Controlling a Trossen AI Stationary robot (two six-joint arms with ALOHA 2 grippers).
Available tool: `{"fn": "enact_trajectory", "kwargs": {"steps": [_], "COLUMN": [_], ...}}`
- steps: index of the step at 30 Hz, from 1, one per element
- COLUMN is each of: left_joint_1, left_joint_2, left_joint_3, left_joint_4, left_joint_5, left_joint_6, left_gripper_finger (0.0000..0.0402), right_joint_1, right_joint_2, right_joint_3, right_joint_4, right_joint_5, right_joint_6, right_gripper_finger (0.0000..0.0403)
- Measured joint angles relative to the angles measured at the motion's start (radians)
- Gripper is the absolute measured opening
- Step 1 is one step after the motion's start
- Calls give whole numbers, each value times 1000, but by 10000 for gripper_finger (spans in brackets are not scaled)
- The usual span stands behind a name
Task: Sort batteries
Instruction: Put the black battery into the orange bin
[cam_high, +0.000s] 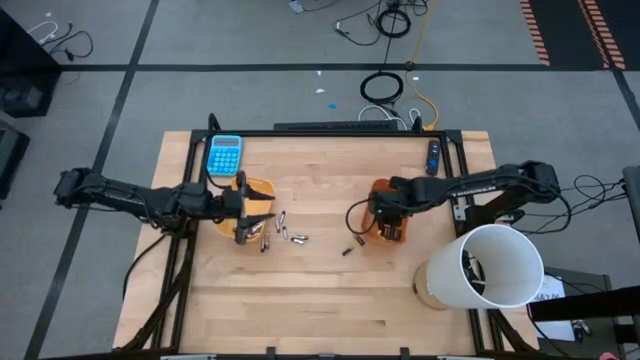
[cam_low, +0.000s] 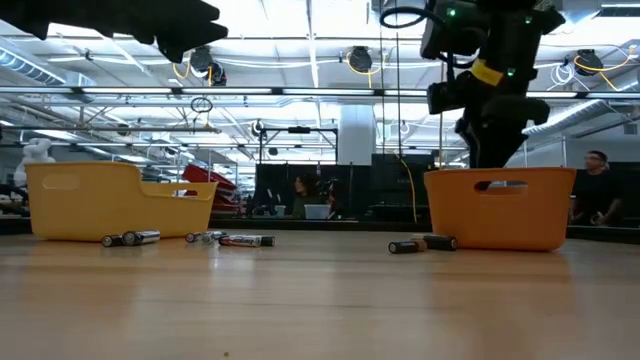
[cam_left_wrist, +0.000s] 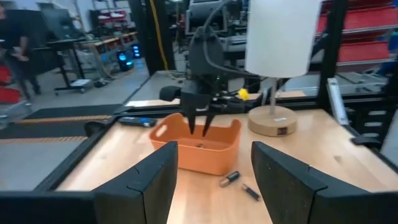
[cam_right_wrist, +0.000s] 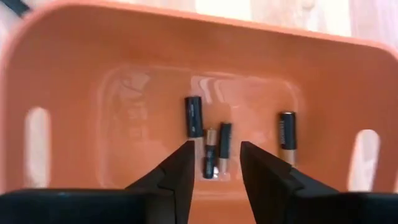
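Note:
An orange tray (cam_high: 388, 225) stands right of the table's middle, and a yellow tray (cam_high: 250, 190) stands left of it. My right gripper (cam_right_wrist: 216, 152) is open and empty, pointing down into the orange tray (cam_right_wrist: 74, 93), above several small dark batteries (cam_right_wrist: 194, 116) that lie on its floor. My left gripper (cam_left_wrist: 214, 162) is open and empty above the yellow tray's right side (cam_high: 262, 215). Several loose batteries (cam_high: 283, 232) lie on the wood beside the yellow tray. Two more batteries (cam_high: 354, 245) lie left of the orange tray.
A blue calculator (cam_high: 224, 155) lies at the far left. A dark remote-like stick (cam_high: 433, 157) lies at the far right. A big white lamp shade (cam_high: 495, 265) on a round wooden base stands near the right front. A dark frame runs along the table's edges.

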Motion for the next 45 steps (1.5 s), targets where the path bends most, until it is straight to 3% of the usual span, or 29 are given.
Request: {"fn": "enact_trajectory", "kwargs": {"steps": [3,9,14,19,25,29,36,45], "left_joint_1": [17,58,75,67,57,47,47,47], "left_joint_2": [0,0,0,0,0,0,0,0], "left_joint_3": [0,0,0,0,0,0,0,0], "left_joint_4": [11,18,6,-48,-61,-67,-67,-66], "left_joint_5": [-11,-12,10,14,15,15,14,13], "left_joint_6": [22,24,16,-8,-40,-40,-41,-65], "left_gripper_finger": [215,215,215,215,215,215,215,215], "right_joint_1": [-12,8,50,76,106,126,141,172], "right_joint_2": [-1,54,188,327,486,545,558,558], "right_joint_3": [35,265,415,520,541,543,544,544], "right_joint_4": [-33,-61,-46,-38,-66,-76,-78,-74], "right_joint_5": [14,89,48,-40,-56,-57,-173,-180], "right_joint_6": [-35,-72,-247,-336,-369,-417,-418,-402], "right_gripper_finger": [123,118,131,177,245,260,241,211]}}
